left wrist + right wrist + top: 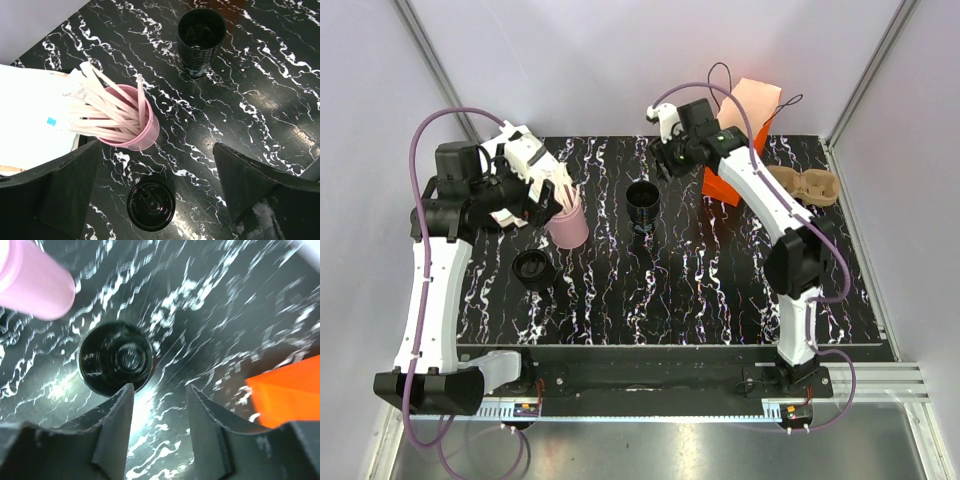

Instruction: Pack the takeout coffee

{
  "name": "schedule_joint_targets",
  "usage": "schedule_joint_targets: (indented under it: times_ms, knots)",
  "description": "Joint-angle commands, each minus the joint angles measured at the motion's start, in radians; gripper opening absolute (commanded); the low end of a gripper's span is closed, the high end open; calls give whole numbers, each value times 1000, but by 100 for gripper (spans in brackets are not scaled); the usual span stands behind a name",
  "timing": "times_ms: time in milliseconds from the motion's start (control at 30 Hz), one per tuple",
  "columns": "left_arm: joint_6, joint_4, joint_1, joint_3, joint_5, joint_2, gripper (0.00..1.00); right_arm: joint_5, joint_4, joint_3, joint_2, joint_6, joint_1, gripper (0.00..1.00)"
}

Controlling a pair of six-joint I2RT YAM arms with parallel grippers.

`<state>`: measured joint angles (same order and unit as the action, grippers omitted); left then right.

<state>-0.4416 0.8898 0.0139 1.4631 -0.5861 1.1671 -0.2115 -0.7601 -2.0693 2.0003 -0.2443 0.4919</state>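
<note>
Closest to the lens, the left tool [156, 145] shows two dark fingers [65, 190] spread as wide apart as they go, with nothing between them. It hangs above the black, white-veined worktop [260, 100] without touching anything. Just below it is the pink cup [145, 137], upright and full of paper-wrapped straws [112, 107] that fan out over its rim. Black cup lids lie on the worktop just beside the pink cup on its near side, apart from both tools. To the right of the pink cup stands a lidless black cup [200, 35], ribbed on its wall. The right tool [160, 390] hovers over that lidless cup with its fingers partly apart and the gap between them empty; its view is blurred. Farther right of the pink cup stands an orange bag [285, 390], and beyond it lies a brown cardboard cup carrier [805, 185]. A washed-out white shape [30, 115] left of the pink cup bears a small blue mark too small to read.
</note>
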Motion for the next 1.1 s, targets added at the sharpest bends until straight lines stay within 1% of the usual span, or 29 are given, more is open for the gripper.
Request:
schedule_joint_targets:
  times_ms: [0,100,267,533,833,967,1067]
  knots:
    - [-11,-45,4,-14,-69,2,99,-71,-80,-72,66,54,4,49]
    - [-9,-46,6,-23,-78,3,99,-74,-110,-94,98,56,11,43]
    - [-3,-46,6,-35,-90,2,99,-65,-114,-87,112,59,22,39]
    - [0,-49,4,-50,-104,0,99,-46,-113,-95,150,57,25,37]
    - [7,-55,6,-58,-113,2,99,-26,-113,-146,207,48,28,36]
    - [7,-55,4,-60,-116,3,99,-25,-113,-160,213,50,28,31]
    - [9,-57,6,-63,-116,5,99,-20,-114,-160,206,48,28,30]
